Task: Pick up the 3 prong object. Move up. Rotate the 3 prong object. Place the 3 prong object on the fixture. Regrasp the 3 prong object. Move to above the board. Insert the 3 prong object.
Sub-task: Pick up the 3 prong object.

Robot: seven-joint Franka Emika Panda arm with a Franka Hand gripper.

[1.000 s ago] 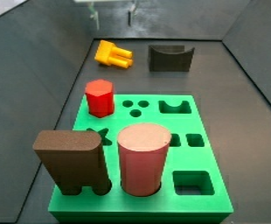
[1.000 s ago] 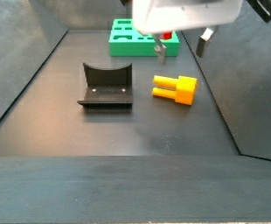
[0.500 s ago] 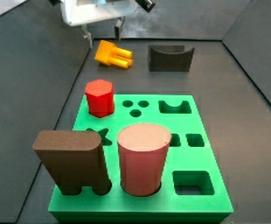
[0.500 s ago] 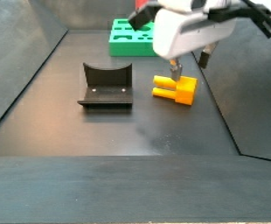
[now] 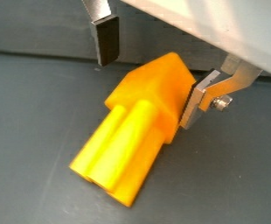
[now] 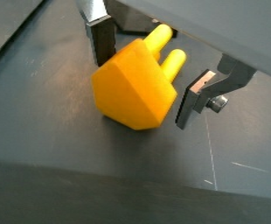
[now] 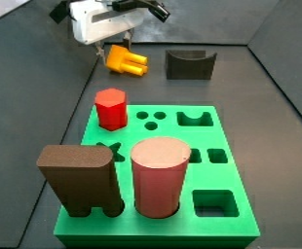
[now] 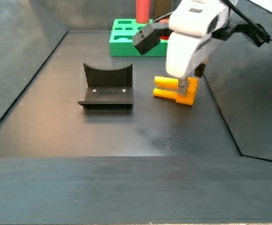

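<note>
Gripper (image 5: pixel 149 74) is down over the 3 prong object (image 5: pixel 135 131), jaws wide, one either side, not squeezing. It lies on the floor, fixture (image 8: pixel 104 86) at 9 o'clock. No readable writing.

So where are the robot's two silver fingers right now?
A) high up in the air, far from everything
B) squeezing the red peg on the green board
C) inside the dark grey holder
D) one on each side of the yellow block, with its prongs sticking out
D: in both wrist views the gripper has a finger on each side of the 3 prong object, low over the floor, jaws open around the block.
</note>
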